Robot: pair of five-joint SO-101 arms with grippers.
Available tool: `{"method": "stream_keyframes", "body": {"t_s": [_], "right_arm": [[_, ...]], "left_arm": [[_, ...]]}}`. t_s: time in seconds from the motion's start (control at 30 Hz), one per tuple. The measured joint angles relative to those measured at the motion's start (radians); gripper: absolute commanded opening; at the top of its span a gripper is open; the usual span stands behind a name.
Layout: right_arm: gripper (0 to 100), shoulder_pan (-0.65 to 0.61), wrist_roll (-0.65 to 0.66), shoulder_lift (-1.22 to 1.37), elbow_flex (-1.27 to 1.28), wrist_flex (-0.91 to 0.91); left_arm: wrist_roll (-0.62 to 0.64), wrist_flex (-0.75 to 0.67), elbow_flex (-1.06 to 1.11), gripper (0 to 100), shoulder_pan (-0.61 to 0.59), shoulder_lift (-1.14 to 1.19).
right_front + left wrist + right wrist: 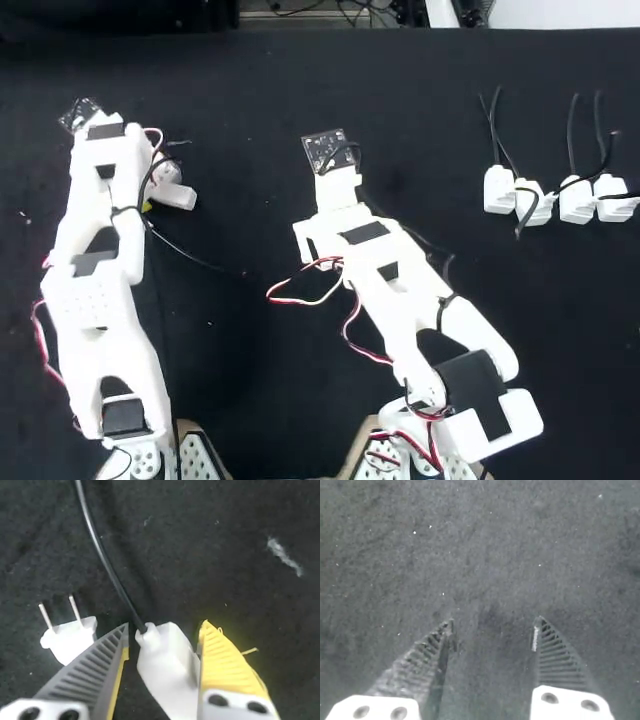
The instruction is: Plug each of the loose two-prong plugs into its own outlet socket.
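A white corded outlet socket [165, 667] lies between the fingers of my left gripper [165, 625], its black cable [102, 555] running away over the cloth. The yellow finger [225, 665] touches it, and a narrow dark gap shows on the grey finger's [92, 677] side, so the gripper is open around it. Beside the grey finger lies a loose white two-prong plug [67, 635], prongs pointing away. In the high view this gripper [160, 185] is at the far left by a white plug piece [178, 196]. My right gripper [492, 622] is open over bare black cloth.
Several white corded outlet pieces [560, 198] sit in a row at the far right of the table. The right arm [360, 240] stretches across the middle. A black cable [195, 258] trails between the two arms, and red and white wires [310, 280] loop beside the right arm.
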Motion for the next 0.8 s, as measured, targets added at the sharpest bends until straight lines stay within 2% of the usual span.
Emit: {"method": "stream_keyframes", "body": {"t_s": [0.2,0.33,0.4,0.57,0.67,0.8], "right_arm": [[23.0,0.0,0.0,0.0,0.0,-0.002],[23.0,0.0,0.0,0.0,0.0,-0.002],[23.0,0.0,0.0,0.0,0.0,-0.002],[23.0,0.0,0.0,0.0,0.0,-0.002],[23.0,0.0,0.0,0.0,0.0,-0.002],[23.0,0.0,0.0,0.0,0.0,-0.002]], "left_arm": [[0.0,0.149,-0.219,21,-0.002,0.126],[0.0,0.275,-0.348,2,-0.002,0.167],[0.0,0.325,-0.4,5,-0.002,0.17],[-0.006,0.436,-0.511,3,-0.002,0.17],[-0.069,0.531,-0.612,3,-0.002,0.17],[-0.18,0.566,-0.672,3,-0.002,0.169]]}}
